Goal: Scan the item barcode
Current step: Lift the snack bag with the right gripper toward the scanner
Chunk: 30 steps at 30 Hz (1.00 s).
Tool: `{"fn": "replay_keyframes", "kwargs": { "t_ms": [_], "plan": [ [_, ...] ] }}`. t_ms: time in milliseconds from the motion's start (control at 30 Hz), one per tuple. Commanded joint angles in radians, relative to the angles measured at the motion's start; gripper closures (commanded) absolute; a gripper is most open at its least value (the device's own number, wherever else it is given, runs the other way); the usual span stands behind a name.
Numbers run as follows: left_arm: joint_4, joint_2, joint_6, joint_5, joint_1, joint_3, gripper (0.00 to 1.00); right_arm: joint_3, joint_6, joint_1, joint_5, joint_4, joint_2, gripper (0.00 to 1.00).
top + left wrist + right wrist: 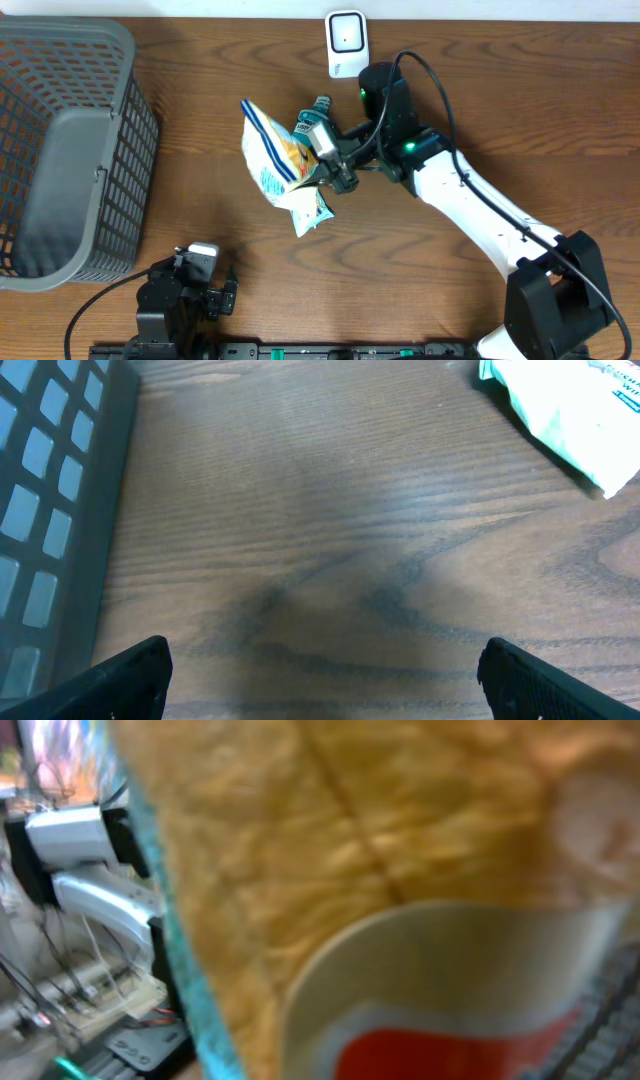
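Okay, right gripper [332, 172] is clamped on the snack bag [275, 160]. I can see it pinching the bag's right edge from overhead, and the right wrist view is mostly blurred bag print pressed up to the lens. The bag is at mid-surface, and from the shadow under it I'd say it's held up off the wood, not resting on it.

Left gripper [340, 695] has its jaws spread wide with nothing between them, parked low near my edge of the surface [450, 60]. Its camera just catches a corner of another packet at top right, well away from it. Grey basket [140, 150] sits far left, out of play.

Here's what matters: the white scanner [347, 42] stands at the far edge, and the bag lies toward me and a little left of it. The bag's long axis runs on a diagonal, top end far-left, bottom end near-right. The right arm is the only 1 holding it and by far the nearer to the scanner, so I reckon this is the right arm's job.

A teal-capped bottle [312, 122] sits just behind the right gripper, between bag and scanner, so watch that on the way over.

I can't tell which face carries the barcode. My guess: carry the bag toward the scanner and turn it until 1 face squares up to the window.
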Motion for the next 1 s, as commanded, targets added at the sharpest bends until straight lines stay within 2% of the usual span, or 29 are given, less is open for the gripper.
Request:
{"fn": "replay_keyframes", "kwargs": {
  "t_ms": [0, 267, 367, 533, 600, 700, 800, 867, 967],
  "plan": [
    [-0.039, -0.003, -0.005, 0.010, 0.003, -0.007, 0.02, 0.002, 0.034, 0.020, -0.040, 0.137, -0.020, 0.99],
    [-0.038, -0.003, -0.005, 0.010, 0.003, -0.007, 0.02, 0.002, 0.318, 0.026, -0.040, 0.726, -0.020, 0.99],
    [-0.038, -0.003, -0.005, 0.010, 0.003, -0.007, 0.02, 0.002, 0.389, 0.026, -0.040, 0.866, -0.020, 0.99],
    [-0.038, -0.003, -0.005, 0.010, 0.003, -0.007, 0.02, 0.002, 0.454, 0.025, -0.040, 0.986, -0.020, 0.99],
    [-0.038, -0.003, -0.005, 0.010, 0.003, -0.007, 0.02, 0.002, 0.487, 0.021, -0.040, 0.992, -0.020, 0.99],
    [-0.039, -0.003, -0.005, 0.010, 0.003, -0.007, 0.02, 0.002, 0.710, 0.018, -0.040, 0.892, -0.020, 0.98],
    [-0.038, -0.003, -0.005, 0.010, 0.003, -0.007, 0.02, 0.002, 0.910, 0.018, -0.023, 0.700, -0.019, 0.98],
    [-0.038, -0.003, -0.005, 0.010, 0.003, -0.007, 0.02, 0.002, 1.094, 0.016, 0.064, 0.589, -0.019, 0.98],
    [-0.038, -0.003, -0.005, 0.010, 0.003, -0.007, 0.02, 0.002, 1.508, 0.002, 0.288, 0.449, -0.019, 0.98]
  ]
}}
